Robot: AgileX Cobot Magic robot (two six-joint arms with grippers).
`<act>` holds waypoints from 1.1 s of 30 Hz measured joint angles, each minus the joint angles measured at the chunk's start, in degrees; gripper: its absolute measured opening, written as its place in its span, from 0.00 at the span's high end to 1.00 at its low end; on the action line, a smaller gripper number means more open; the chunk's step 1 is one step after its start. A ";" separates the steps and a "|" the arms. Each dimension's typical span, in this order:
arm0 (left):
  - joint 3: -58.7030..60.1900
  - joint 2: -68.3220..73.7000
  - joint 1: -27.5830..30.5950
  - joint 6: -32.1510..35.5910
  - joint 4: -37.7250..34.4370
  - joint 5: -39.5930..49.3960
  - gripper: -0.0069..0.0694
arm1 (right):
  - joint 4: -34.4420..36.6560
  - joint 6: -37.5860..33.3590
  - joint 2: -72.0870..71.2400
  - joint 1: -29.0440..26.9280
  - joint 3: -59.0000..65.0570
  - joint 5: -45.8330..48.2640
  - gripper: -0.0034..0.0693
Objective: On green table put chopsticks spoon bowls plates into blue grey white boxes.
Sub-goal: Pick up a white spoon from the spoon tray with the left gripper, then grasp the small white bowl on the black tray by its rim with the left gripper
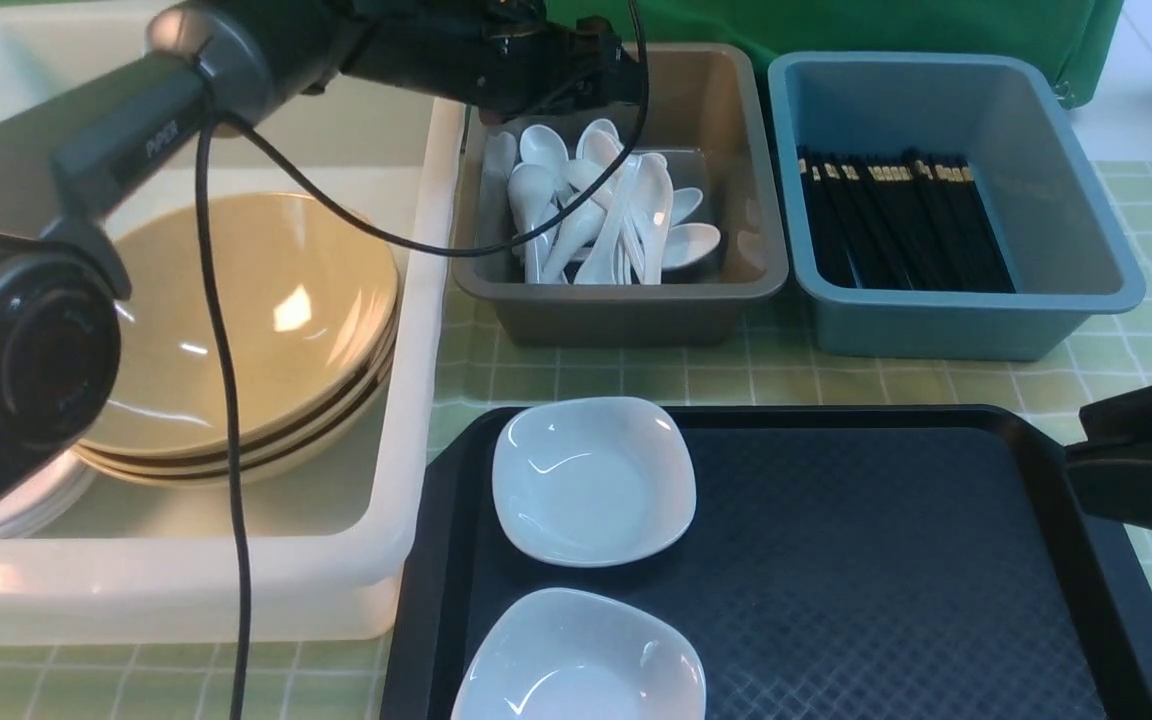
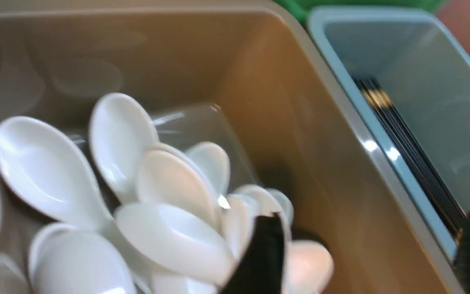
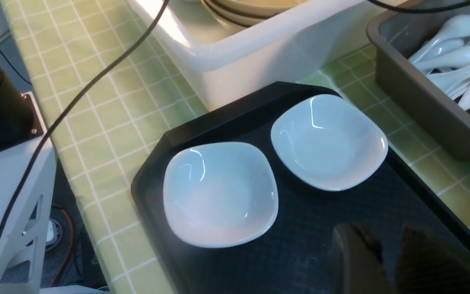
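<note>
Nearest, two white plates (image 1: 591,480) lie just beside each other at the left end of the black tray (image 1: 886,580). They are not yet sorted. I think they belong in the white box (image 1: 416,330), where white rims show under the stacked bowls (image 1: 256,320). The right gripper (image 3: 386,241) is high above the tray's right edge, well apart from the plates. Its jaws are parted only a little and hold nothing. Further back on the green table (image 1: 766,370), the brown-grey box (image 1: 626,310) holds the spoons (image 1: 596,215) and the blue-grey box (image 1: 936,320) the chopsticks (image 1: 896,220), each kind kept separate. Farthest, the left gripper (image 2: 371,228) hangs over the spoons, with its jaws wide open and empty and one finger close to the pile.
</note>
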 joint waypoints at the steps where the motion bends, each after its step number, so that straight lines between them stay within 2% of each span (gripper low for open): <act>1: 0.00 -0.20 0.01 0.35 0.07 0.48 0.11 | 0.00 0.00 0.00 0.00 0.00 0.06 0.71; 3: 0.00 -4.04 0.69 3.40 0.76 7.40 0.05 | -0.05 -0.07 0.00 0.00 0.00 0.69 0.71; 6: -0.03 -9.07 0.94 7.57 1.09 17.45 0.06 | -0.05 -0.42 0.00 0.00 0.00 1.20 0.70; 7: -0.10 -9.39 0.86 7.73 1.17 18.13 0.06 | -0.05 -0.48 0.00 0.00 0.00 1.26 0.70; 9: -0.30 -12.45 -0.11 7.12 2.99 24.96 0.06 | -0.12 -0.59 0.00 0.00 0.00 1.25 0.70; 12: 1.19 -14.08 -4.19 0.33 11.38 27.09 0.07 | -0.07 -0.59 0.00 0.00 0.00 1.25 0.69; 14: 2.35 -14.08 -6.19 -0.74 16.24 27.21 0.08 | -0.07 -0.59 0.00 0.00 0.00 1.25 0.69; 15: 5.10 -14.08 -10.52 -1.55 22.59 27.30 0.12 | -0.07 -0.59 0.00 0.00 0.00 1.25 0.69; 16: 5.46 -14.08 -11.06 -1.56 23.33 27.31 0.12 | -0.07 -0.59 0.00 0.00 0.00 1.25 0.69; 17: 8.21 -13.73 -15.16 -1.64 29.01 27.42 0.16 | -0.13 -0.59 0.00 0.00 0.00 1.25 0.69; 19: 10.10 -13.56 -18.07 -1.64 31.44 27.47 0.18 | -0.13 -0.59 0.00 0.00 0.00 1.25 0.69; 20: 12.59 -13.39 -21.68 -2.46 35.06 27.73 0.21 | -0.13 -0.59 0.00 0.00 0.00 1.25 0.68; 21: 12.59 -13.33 -21.68 -2.46 35.48 27.77 0.21 | -0.13 -0.59 0.00 0.00 0.00 1.25 0.68; 23: 14.49 -13.05 -24.33 -8.95 39.02 27.97 0.26 | -0.13 -0.59 0.00 0.00 0.00 1.25 0.68; 27: 14.85 -11.06 -24.73 -25.51 40.24 24.35 0.30 | -0.13 -0.64 0.00 0.00 0.00 1.25 0.67; 28: 14.85 -10.89 -24.73 -26.28 40.24 24.06 0.30 | -0.13 -0.64 0.00 0.00 0.00 1.25 0.67; 31: 14.85 -7.21 -24.73 -37.68 38.73 20.03 0.30 | -0.13 -0.64 0.00 0.07 0.00 1.25 0.67; 33: 14.85 -5.91 -24.73 -40.01 38.43 19.63 0.30 | -0.13 -0.64 0.00 0.07 0.00 1.25 0.67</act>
